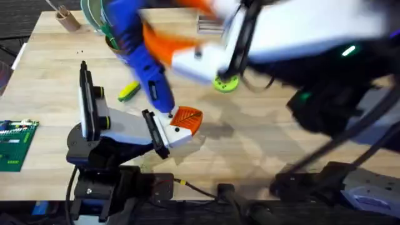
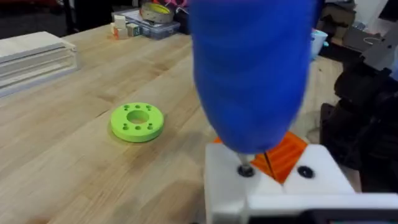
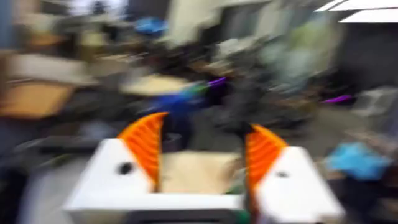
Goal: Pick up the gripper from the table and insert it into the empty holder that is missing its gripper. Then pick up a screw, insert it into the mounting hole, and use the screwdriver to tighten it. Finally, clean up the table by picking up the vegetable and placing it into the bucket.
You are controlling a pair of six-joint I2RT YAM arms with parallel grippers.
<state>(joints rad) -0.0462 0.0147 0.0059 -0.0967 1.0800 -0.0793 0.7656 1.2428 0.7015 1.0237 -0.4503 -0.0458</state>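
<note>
The blue screwdriver [image 1: 150, 72] leans over the table, its tip on a dark screw [image 2: 245, 169] in the white holder [image 1: 173, 134]. The orange gripper [image 1: 188, 117] sits in that holder [image 2: 273, 186] at the end of my left gripper [image 1: 182, 122]. In the left wrist view the screwdriver [image 2: 252, 74] stands large right in front, with the orange gripper [image 2: 287, 155] behind it. My right gripper [image 3: 204, 155] is open, nothing between its orange fingers [image 3: 146, 149]; from overhead it hangs high and blurred by the screwdriver's upper half. The vegetable [image 1: 129, 91] lies left of the screwdriver. The bucket [image 1: 100, 19] is partly hidden at the back.
A round green disc [image 1: 226, 83] lies right of the screwdriver, also in the left wrist view as a green disc [image 2: 137, 121]. A small brown cup [image 1: 65, 19] stands at the back left. A green circuit board [image 1: 15, 145] sits at the left edge.
</note>
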